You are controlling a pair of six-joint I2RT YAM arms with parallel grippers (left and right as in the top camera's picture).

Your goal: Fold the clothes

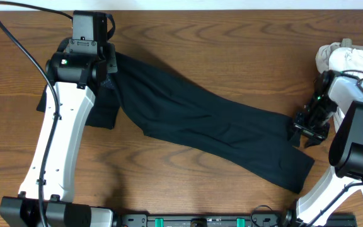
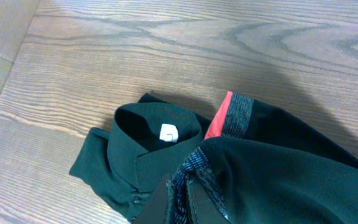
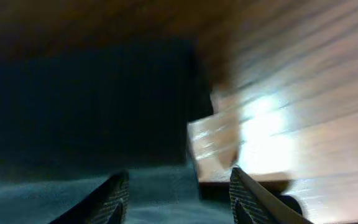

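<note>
The dark navy trousers (image 1: 213, 126) lie stretched diagonally across the table, waistband at upper left and leg ends at lower right. My left gripper (image 1: 108, 81) is shut on the grey patterned waistband (image 2: 194, 163); its fingers (image 2: 180, 202) pinch that fabric next to the orange-red inner band (image 2: 217, 119). The trousers' own upper part with a white label lies crumpled beside it, partly under the left arm (image 1: 104, 115). My right gripper (image 1: 307, 128) is open at the leg ends, its fingers (image 3: 179, 193) straddling the hem edge of the trousers (image 3: 92, 112).
A heap of white and beige garments (image 1: 342, 55) sits at the far right behind the right arm. Bare wooden table (image 1: 232, 44) shows above and below the trousers. A black cable (image 1: 17, 47) loops over the left side.
</note>
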